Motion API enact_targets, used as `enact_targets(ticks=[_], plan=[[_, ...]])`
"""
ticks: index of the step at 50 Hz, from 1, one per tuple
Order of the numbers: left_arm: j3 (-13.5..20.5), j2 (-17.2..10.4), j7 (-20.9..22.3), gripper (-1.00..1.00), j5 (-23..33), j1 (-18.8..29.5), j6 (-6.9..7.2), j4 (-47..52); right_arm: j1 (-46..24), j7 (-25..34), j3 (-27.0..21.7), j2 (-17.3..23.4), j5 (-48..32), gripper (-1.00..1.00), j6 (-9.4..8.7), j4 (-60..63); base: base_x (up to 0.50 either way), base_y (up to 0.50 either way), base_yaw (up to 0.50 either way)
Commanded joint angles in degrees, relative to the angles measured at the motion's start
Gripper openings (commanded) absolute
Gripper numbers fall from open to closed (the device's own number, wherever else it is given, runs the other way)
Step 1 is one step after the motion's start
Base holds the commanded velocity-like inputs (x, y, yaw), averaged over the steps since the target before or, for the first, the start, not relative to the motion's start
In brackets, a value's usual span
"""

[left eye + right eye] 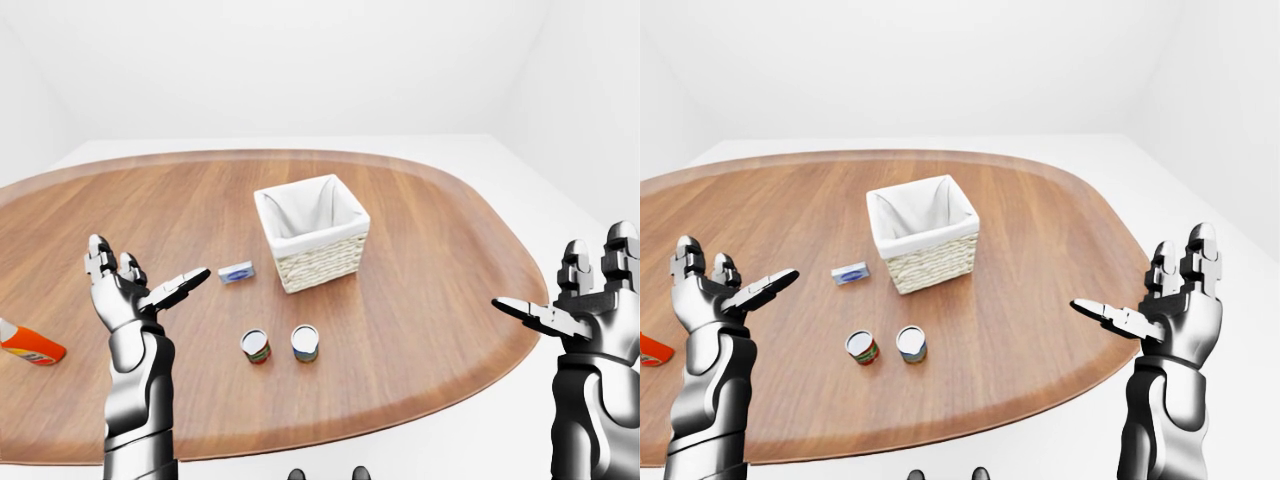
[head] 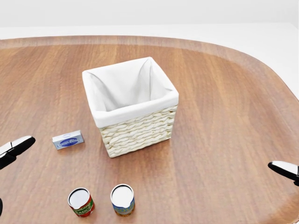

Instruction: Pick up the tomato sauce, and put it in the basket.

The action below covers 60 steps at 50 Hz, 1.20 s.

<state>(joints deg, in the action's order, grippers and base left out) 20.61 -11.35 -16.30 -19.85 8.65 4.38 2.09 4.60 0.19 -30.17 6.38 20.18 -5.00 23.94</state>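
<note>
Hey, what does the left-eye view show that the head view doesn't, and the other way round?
Only the left-eye view shows the orange bottle at its left edge, both raised open hands, left hand and right hand, and the white room. The head view shows nothing extra, only things larger. Both share the basket, red can, blue can, small blue box and table.

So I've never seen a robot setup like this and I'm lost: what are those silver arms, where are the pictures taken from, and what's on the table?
All three pictures come from cameras on a simulated humanoid's head, looking over its own arms. The left hand and right hand are raised, open and empty. On the wooden table stand a white-lined wicker basket, a red-labelled can, probably the tomato sauce, a blue-labelled can beside it, and a small blue box. An orange bottle lies at the left-eye view's left edge. The dark shapes at the head view's edges are the robot's fingertips.
</note>
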Motion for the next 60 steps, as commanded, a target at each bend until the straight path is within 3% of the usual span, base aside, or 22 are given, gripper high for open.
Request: enact_targets(ticks=[1,3,18,22,27,33,40,43,44,50,57,59,60], plan=[[-0.04,0.03,0.09,1.00,0.03,0.06,-0.33,-0.46,-0.06,0.06,0.06,-0.03,-0.15,1.00,0.00,-0.13,0.29,0.00,0.00],[-0.14,0.12,0.27,1.00,0.17,0.08,-0.95,-1.07,-0.04,0.20,0.04,-0.04,-0.13,1.00,0.00,-0.43,0.28,0.00,0.00],[-0.01,-0.02,0.37,1.00,-0.01,-0.26,-0.51,-0.42,0.45,0.33,-0.07,-0.58,0.30,1.00,0.36,-0.70,0.28,0.00,0.00],[-2.65,0.17,3.10,1.00,4.88,-1.46,0.62,3.53,0.58,0.26,0.16,-0.59,0.37,1.00,0.22,-0.50,0.00,0.00,0.00],[-4.15,1.17,6.40,1.00,10.50,-2.17,0.62,6.37,0.67,0.42,0.24,-0.65,0.38,1.00,0.46,-0.56,0.00,0.00,0.00],[-6.78,2.25,10.83,1.00,19.24,-3.06,0.62,7.48,0.55,0.53,0.47,-0.61,0.21,1.00,1.00,-1.20,0.00,0.00,0.00],[-13.48,3.13,16.05,1.00,42.66,-8.40,0.62,12.18,0.50,0.51,0.57,-0.54,0.19,1.00,0.91,-1.03,0.00,0.00,0.00],[-13.75,4.08,18.27,1.00,47.66,-9.13,0.62,10.93,0.45,0.49,0.65,-0.53,0.13,1.00,0.84,-0.96,0.00,0.00,0.00],[-15.40,3.71,19.32,1.00,51.40,-10.34,0.62,9.79,0.44,0.48,0.64,-0.50,0.11,1.00,0.79,-0.92,0.00,0.00,0.00],[-15.80,4.92,25.58,1.00,60.48,-14.42,0.62,14.70,0.23,0.36,0.58,-0.34,0.16,1.00,0.30,-0.63,0.00,0.00,0.00],[-15.93,5.15,26.37,1.00,69.42,-16.38,0.62,12.52,0.18,0.27,0.53,-0.29,0.17,1.00,0.00,-0.04,0.00,0.00,0.00],[-16.14,5.09,26.49,1.00,71.43,-17.16,-0.03,11.54,0.15,0.29,0.56,-0.34,0.12,1.00,0.00,-0.13,0.00,0.00,0.00],[-16.47,4.65,25.65,1.00,73.06,-17.90,-1.57,10.82,0.14,0.33,0.60,-0.36,0.05,1.00,0.00,-0.28,0.00,0.00,0.00]])
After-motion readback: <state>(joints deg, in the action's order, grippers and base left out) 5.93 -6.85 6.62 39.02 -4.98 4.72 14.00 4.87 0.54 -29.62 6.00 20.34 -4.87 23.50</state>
